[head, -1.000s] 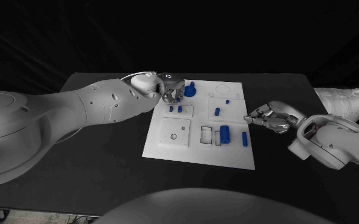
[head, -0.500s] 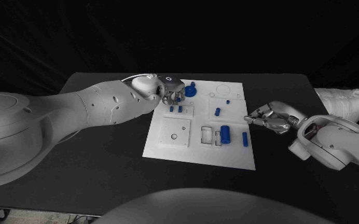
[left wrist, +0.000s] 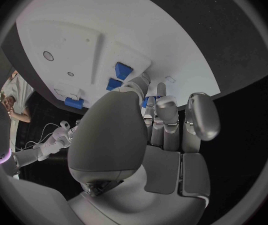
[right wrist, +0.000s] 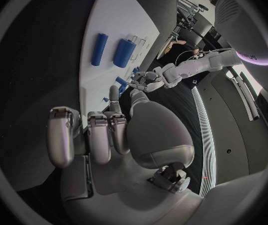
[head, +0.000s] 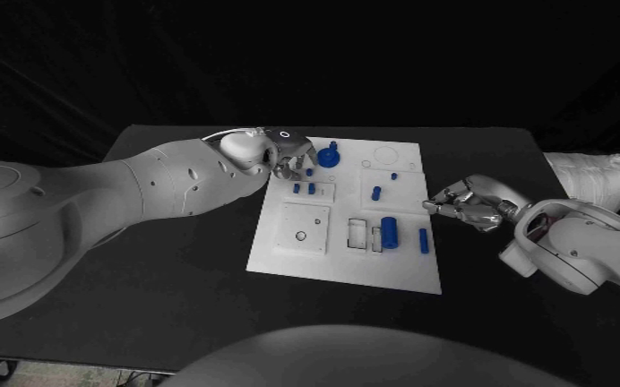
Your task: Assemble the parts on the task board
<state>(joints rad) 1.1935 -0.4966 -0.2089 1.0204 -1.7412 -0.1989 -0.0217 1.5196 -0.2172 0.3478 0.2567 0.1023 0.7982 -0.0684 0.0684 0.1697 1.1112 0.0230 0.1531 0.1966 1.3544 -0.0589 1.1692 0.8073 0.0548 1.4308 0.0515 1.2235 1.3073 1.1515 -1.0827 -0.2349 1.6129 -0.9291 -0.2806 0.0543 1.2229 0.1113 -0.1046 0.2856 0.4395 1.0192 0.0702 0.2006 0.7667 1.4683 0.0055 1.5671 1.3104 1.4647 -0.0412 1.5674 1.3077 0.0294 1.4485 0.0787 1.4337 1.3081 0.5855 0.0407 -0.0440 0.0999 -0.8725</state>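
Two robot hands, left robot hand (head: 295, 159) curled over task board (head: 310, 253), right robot hand (head: 468, 202) curled beside it.

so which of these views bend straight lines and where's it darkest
Both wrist views: fisheye circles, so the task board and its straight edges curve. Head view: edges stay straight, the white board stands out brightly, and everything behind the black table is near-black. No obvious glare or blur.

My left arm (head: 142, 185) reaches in across the table, its wrist bent so my left hand (head: 292, 156) points downward, fingers (left wrist: 165, 116) held close together and curled at the tips. My right arm (head: 569, 244) reaches in from the right, and my right hand (head: 468, 202) hovers beside the board, its fingers (right wrist: 100, 135) curled in together, holding nothing.
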